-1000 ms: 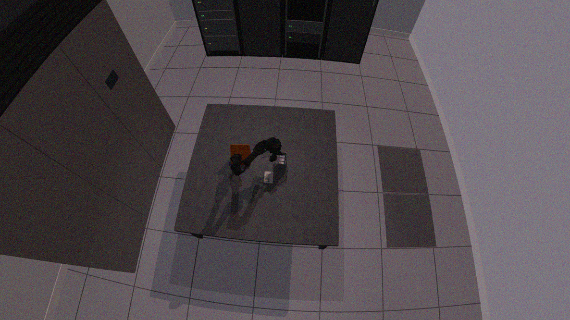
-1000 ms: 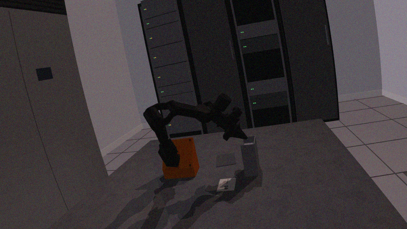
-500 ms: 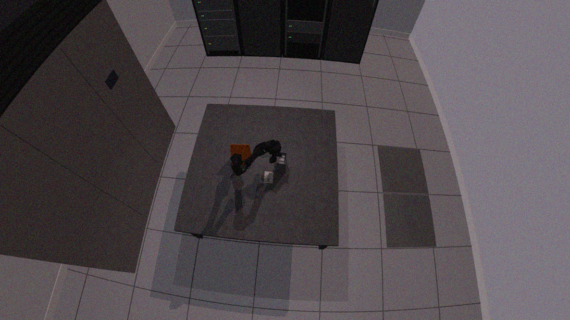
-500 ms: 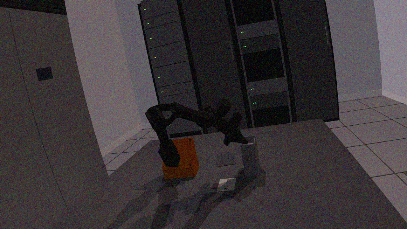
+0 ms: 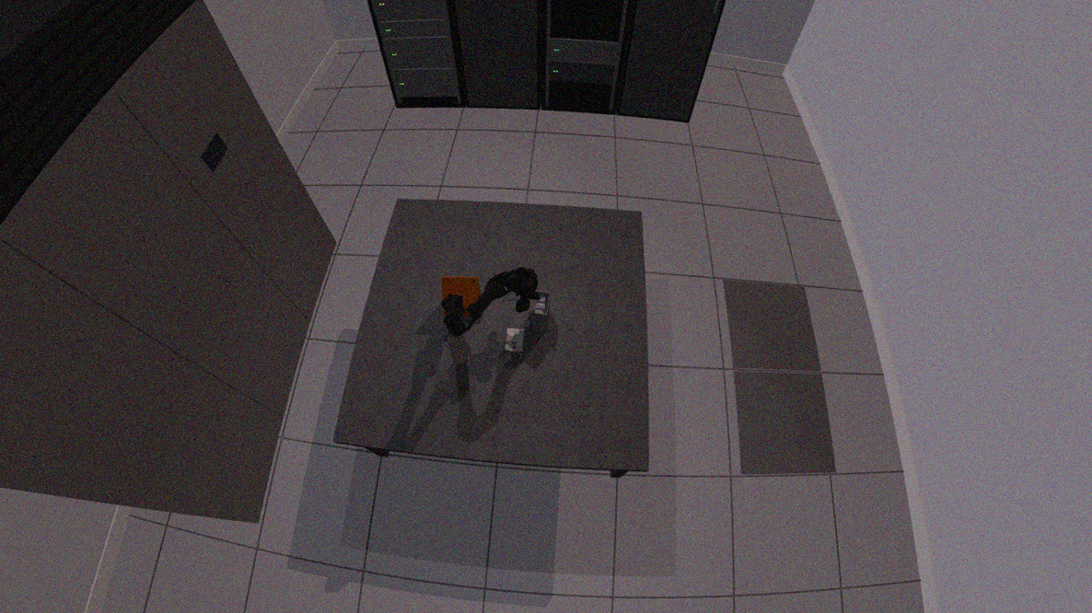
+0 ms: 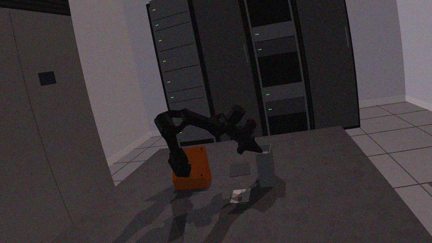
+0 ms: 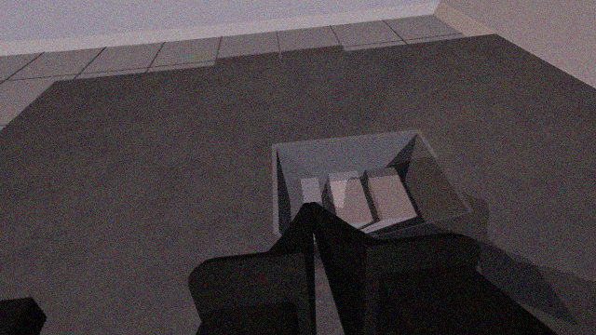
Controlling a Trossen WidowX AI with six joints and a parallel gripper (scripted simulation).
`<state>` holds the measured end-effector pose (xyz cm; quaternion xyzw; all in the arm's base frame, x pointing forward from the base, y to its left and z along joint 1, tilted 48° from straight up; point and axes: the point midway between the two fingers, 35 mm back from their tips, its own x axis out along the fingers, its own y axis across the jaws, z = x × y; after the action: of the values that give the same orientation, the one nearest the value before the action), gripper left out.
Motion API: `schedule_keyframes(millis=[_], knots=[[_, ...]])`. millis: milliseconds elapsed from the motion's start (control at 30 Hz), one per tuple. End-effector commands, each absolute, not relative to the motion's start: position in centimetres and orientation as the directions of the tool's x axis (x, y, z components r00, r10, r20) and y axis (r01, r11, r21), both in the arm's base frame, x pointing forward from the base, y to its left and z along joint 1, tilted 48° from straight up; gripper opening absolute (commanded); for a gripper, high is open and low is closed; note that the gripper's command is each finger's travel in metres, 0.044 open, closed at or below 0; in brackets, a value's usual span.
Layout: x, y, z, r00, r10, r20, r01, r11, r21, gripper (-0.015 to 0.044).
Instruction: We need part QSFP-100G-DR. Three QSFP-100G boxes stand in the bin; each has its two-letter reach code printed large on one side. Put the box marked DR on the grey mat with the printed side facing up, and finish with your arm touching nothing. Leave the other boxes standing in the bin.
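Observation:
The blue-grey bin (image 6: pixel 265 170) (image 7: pixel 345 151) stands upright. In the wrist view it holds three pale boxes side by side: a narrow-looking left one (image 7: pixel 310 186), a middle one (image 7: pixel 355 207) and a right one (image 7: pixel 391 193). No reach code can be read on them. My gripper (image 6: pixel 261 150) (image 7: pixel 309 207) is shut and empty. Its tips are at the bin's near rim in the exterior view; I cannot tell whether they touch it. The grey mat (image 6: pixel 240 170) lies left of the bin and shows no box on it.
A flat pale card (image 5: pixel 512 336) (image 6: pixel 243 191) with dark letters, apparently DR, lies on the table (image 5: pixel 587 401) (image 6: pixel 317 196) in front of the mat. The orange block (image 5: pixel 460 286) (image 6: pixel 197 163) is the arm's base. Server racks stand behind the table.

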<state>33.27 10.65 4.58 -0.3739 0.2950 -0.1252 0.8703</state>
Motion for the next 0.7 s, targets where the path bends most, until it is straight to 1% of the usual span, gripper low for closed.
schedule_keyframes(millis=[0,667], knots=[[32.82,10.43,4.40,0.791,-0.441,-0.424,-0.005,0.688,-0.726,0.0000],[31.83,10.30,4.26,0.791,-0.441,-0.424,-0.006,0.688,-0.726,0.0000]])
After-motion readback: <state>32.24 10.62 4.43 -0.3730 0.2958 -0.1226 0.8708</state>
